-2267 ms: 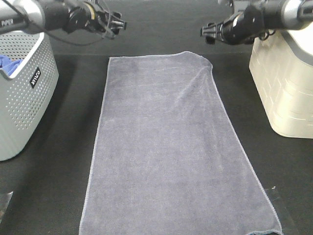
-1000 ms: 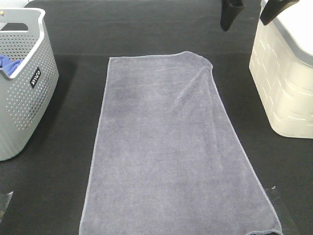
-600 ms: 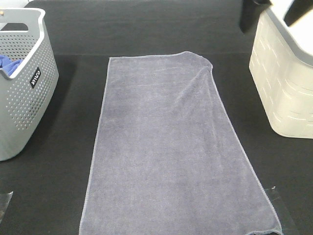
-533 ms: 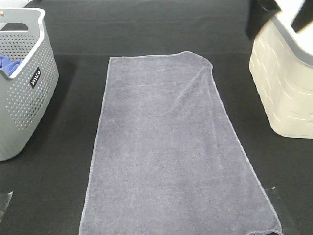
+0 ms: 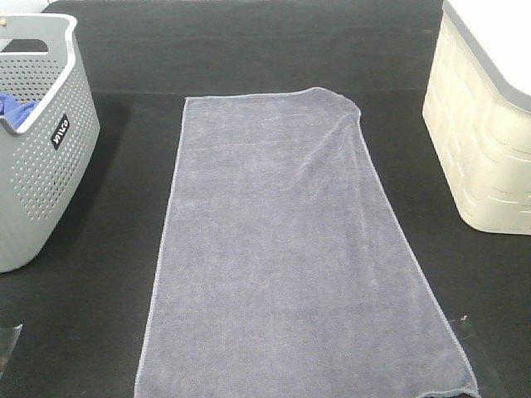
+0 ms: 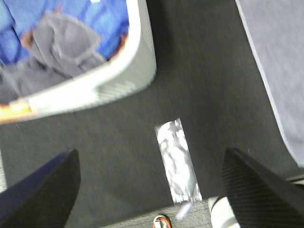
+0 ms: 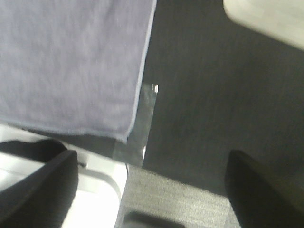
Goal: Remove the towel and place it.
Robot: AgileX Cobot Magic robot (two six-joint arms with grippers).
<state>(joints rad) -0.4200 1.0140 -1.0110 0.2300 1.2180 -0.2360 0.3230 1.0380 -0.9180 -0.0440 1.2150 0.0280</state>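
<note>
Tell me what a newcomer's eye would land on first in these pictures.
The greyish-lavender towel dominates, spread flat down the middle of the black table. A perforated grey basket holding a blue cloth stands to its left, and a cream bin to its right. Neither gripper appears in the high view.

**Black tabletop, two baskets, bit of tape**

Pretty plain setup. A black cloth (image 5: 249,50) covers the whole table. Grey perforated basket (image 5: 37,157) sits at the far left with blue fabric (image 5: 15,106) inside, cream basket (image 5: 481,141) at the far right. Clear tape (image 6: 176,161) is stuck on the near left, another strip (image 7: 145,111) near right. Light's flat, even.
</note>
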